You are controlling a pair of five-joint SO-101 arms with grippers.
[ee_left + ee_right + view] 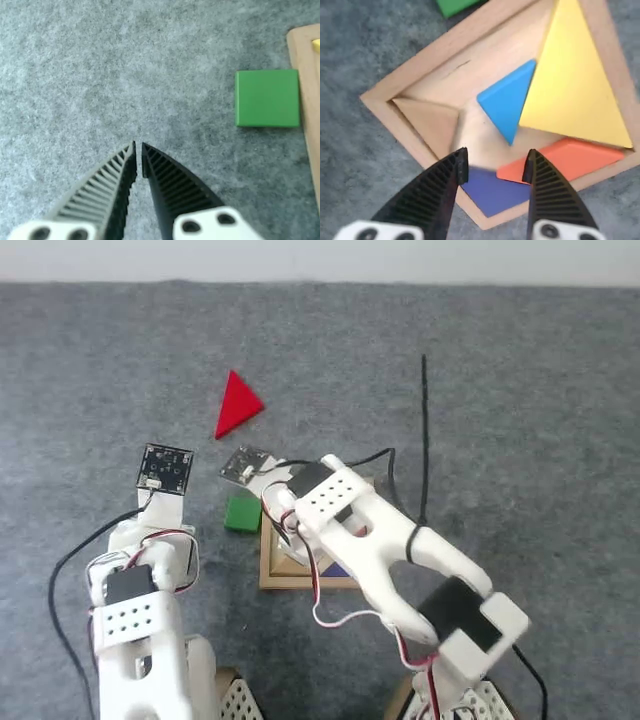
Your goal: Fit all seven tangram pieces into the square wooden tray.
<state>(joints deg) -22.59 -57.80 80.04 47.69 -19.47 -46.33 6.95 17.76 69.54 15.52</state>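
Tray (310,150) edge, green square (267,98) just beside

The right arm (400,550) is covering the tray (268,565) at frame centre; open carpet (120,350) is lying around the red triangle (237,405) upper left.

My high camera sits fixed above the grey felt table (500,360), looking down and forward from behind the left arm (140,620) and right arm (390,560), far enough back to take in both. My left wrist camera looks along the left gripper (138,146) at the felt from close up, catching the green square (267,98) and a strip of the wooden tray (302,100). My right wrist camera looks past the right gripper (496,152), steeply down into the tray from very near. All three views share the square and the tray.
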